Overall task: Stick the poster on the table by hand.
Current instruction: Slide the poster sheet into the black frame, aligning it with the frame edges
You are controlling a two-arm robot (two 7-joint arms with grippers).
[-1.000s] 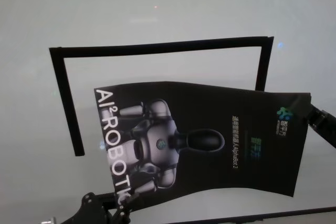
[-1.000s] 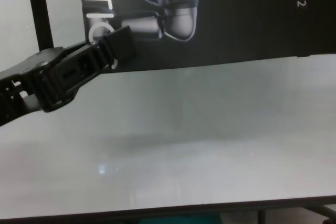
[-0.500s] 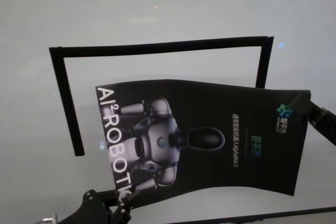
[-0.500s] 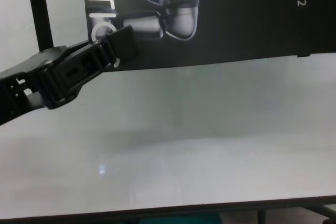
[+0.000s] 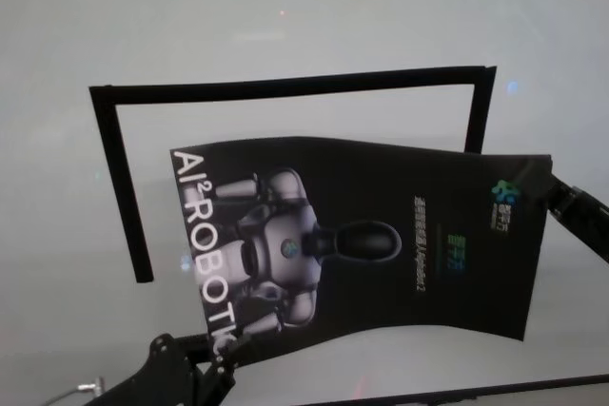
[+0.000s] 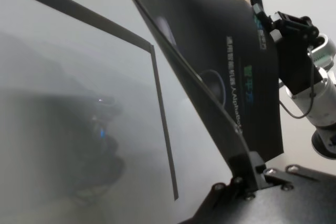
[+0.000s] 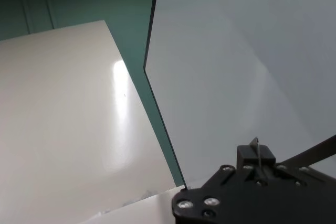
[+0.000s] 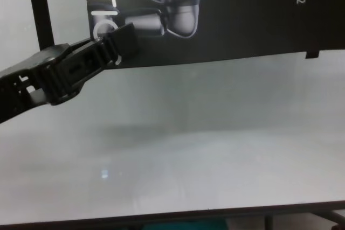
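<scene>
Only one poster (image 5: pixel 381 244) was in view, a thin flexible black sheet, bowed along its length and held off the tabletop (image 5: pixel 285 26) between two pincers. Its print showed one silver-grey robot with a dark oval head, big white letters reading "AI² ROBOTIC" down the robot's left end, small white text ending in "AlphaBot 2" near the middle, and one blue-green logo at the far right corner; the smaller coloured characters beside it could not be read.

One left pincer (image 8: pixel 121 44), black and ribbed, was pressed together on the poster's near-left corner, over the last white letters. One right pincer (image 6: pixel 265 22), also black, pinched the opposite corner by the logo, seen best from the left wrist view; in the head view only its dark arm showed at the poster's right edge.

Behind and partly under the poster, three narrow matte black strips (image 5: pixel 285 87) lay flat on the tabletop as an open frame: one long piece across the back, one down each side. The tabletop was one wide, glossy white surface with a thin dark front edge.
</scene>
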